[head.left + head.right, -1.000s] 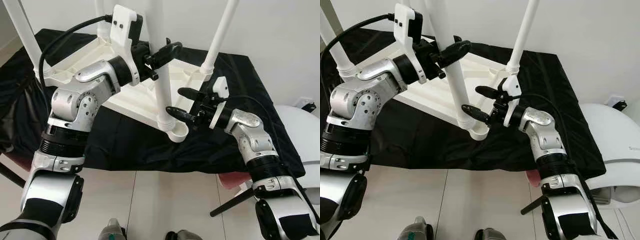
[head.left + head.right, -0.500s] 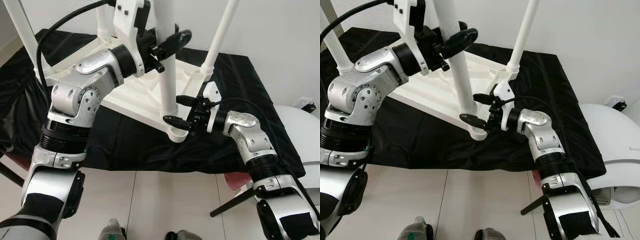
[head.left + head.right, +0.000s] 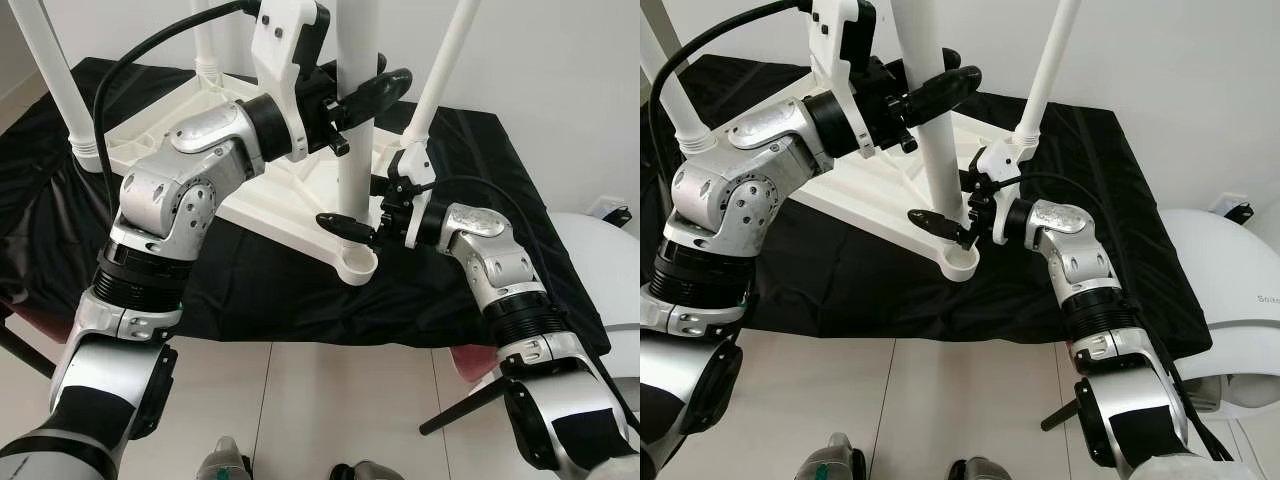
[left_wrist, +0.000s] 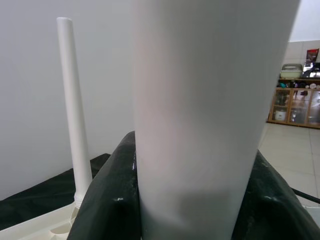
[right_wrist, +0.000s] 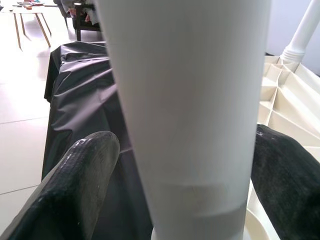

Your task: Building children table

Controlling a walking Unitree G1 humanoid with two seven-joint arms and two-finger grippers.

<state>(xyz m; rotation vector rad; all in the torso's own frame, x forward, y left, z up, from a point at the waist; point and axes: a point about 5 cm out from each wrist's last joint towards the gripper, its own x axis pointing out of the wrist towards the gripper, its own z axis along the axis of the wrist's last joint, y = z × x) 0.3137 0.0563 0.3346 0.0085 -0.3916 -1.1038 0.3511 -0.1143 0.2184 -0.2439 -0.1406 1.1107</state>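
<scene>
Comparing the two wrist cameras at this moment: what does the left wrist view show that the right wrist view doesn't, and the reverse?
Left wrist view: the top end of a second leg against the pale wall, and a wooden cabinet far off in the room.
Right wrist view: the ribbed underside of the tabletop.
Both: the white leg up close between that hand's two black fingers. The left hand grips it high up. The right hand straddles it near its base.
</scene>
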